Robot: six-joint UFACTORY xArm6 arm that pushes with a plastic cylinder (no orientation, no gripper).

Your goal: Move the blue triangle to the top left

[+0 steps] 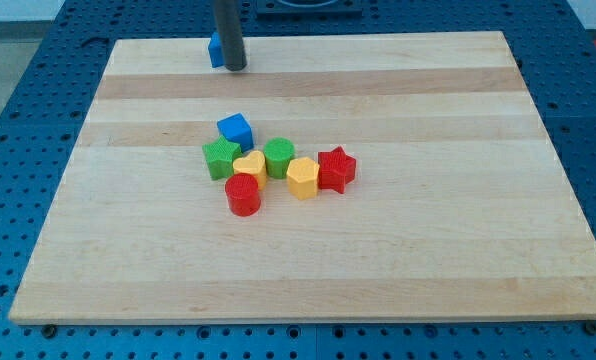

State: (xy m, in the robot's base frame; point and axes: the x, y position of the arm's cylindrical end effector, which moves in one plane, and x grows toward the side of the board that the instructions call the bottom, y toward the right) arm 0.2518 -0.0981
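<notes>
While my tip (236, 68) sits against what looks like the blue triangle (215, 50) at the board's (398, 260) top edge, holding nothing, the rod half hides it.

The arm showed only as its straight dark rod (229, 30), which came down from the view's top edge and stood upright, with no lean that could be made out. My tip (236, 68) rested at the rod's lower end, on the wooden board (308, 260), close to that board's top edge and left of its middle. Taking the blue triangle (216, 49) as the landmark, my tip stood just to the triangle's right and slightly toward the view's bottom, touching it or very nearly so; the rod hid the triangle's right side. Nothing of the arm above the rod was in view.
</notes>
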